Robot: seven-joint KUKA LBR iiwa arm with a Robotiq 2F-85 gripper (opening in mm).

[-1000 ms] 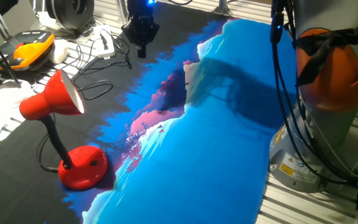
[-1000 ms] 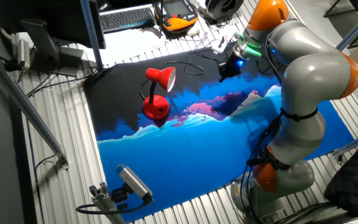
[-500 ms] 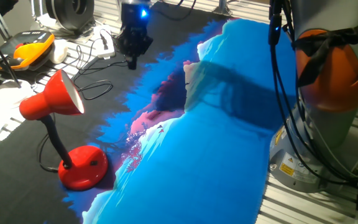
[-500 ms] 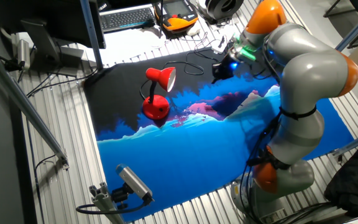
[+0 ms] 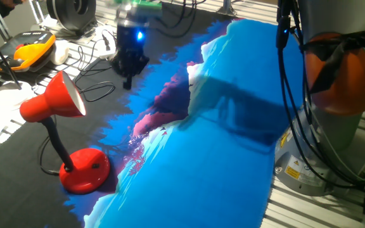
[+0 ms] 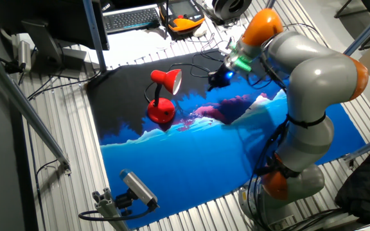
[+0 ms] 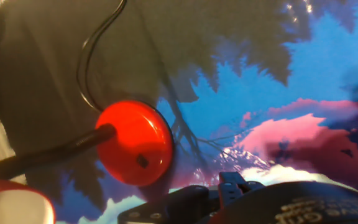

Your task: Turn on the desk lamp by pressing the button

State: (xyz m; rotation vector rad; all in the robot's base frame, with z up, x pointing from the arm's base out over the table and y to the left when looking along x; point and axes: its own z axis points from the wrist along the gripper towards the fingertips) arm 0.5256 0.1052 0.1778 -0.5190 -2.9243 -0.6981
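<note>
Desk lamp point(image 5: 65, 136): upright, base on black cloth, well apart from fingers.
Button point(image 7: 142, 161): atop base, unobstructed, ahead of fingers.
Gripper point(image 5: 128, 71): raised, apparently approaching; fingers closed, holding nothing.

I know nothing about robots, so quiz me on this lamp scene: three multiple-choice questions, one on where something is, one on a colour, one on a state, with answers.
1. Where is the button?
A. on the shade
B. on top of the lamp's round base
C. on the cord

2. What colour is the desk lamp?
A. red
B. green
C. white

3. Is the gripper touching the lamp?
A. yes, pressing the button
B. yes, holding the shade
C. no, it is apart from it

Answers: B, the hand view shows a dark dot on the red dome; A, shade and base are red; C, both fixed views show bare mat between them.
</note>
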